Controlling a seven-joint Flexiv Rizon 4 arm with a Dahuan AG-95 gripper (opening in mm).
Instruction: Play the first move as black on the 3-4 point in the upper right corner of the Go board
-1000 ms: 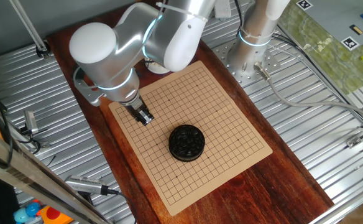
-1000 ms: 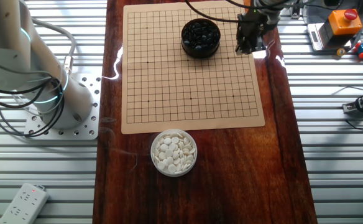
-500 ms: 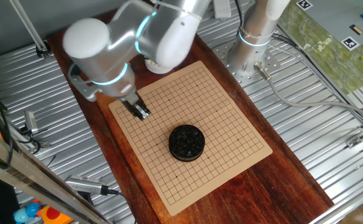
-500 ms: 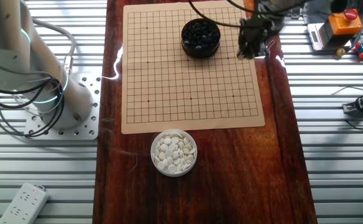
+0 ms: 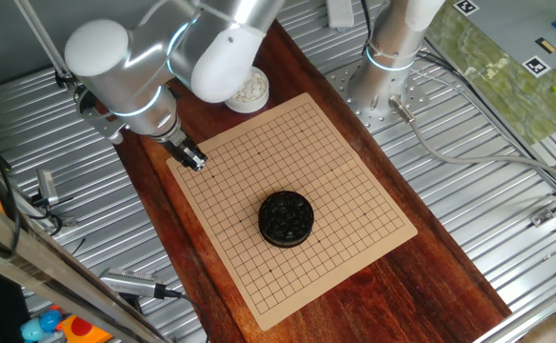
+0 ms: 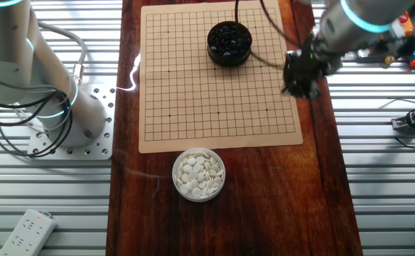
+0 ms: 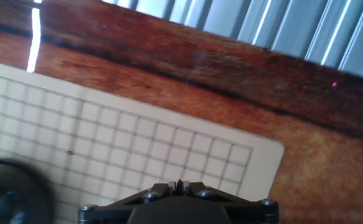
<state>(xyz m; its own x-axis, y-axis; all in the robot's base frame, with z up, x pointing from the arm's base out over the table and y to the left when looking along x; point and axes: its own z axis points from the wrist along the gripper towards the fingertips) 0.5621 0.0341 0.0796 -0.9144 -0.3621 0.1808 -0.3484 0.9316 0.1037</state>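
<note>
My gripper (image 5: 194, 162) hangs over the left corner of the Go board (image 5: 340, 181), by its edge. In the other fixed view the gripper (image 6: 297, 87) is over the board's (image 6: 214, 99) right edge. In the hand view the jaws (image 7: 178, 186) are closed on a small dark black stone (image 7: 179, 183), with the board corner (image 7: 231, 162) below. The black bowl of black stones (image 5: 286, 218) stands on the board, apart from the gripper; it also shows in the other fixed view (image 6: 229, 43) and blurred in the hand view (image 7: 7, 190).
A bowl of white stones (image 6: 199, 174) stands on the dark wooden tabletop (image 6: 314, 185) just off the board's near edge, partly behind the arm in one fixed view (image 5: 251, 90). The arm's base (image 5: 385, 71) is bolted to ribbed metal beside it. A power strip (image 6: 26, 231) lies off the table.
The gripper has moved away from the black bowl along the board's edge toward the corner. The arm swung with it. The bowls have not moved.
</note>
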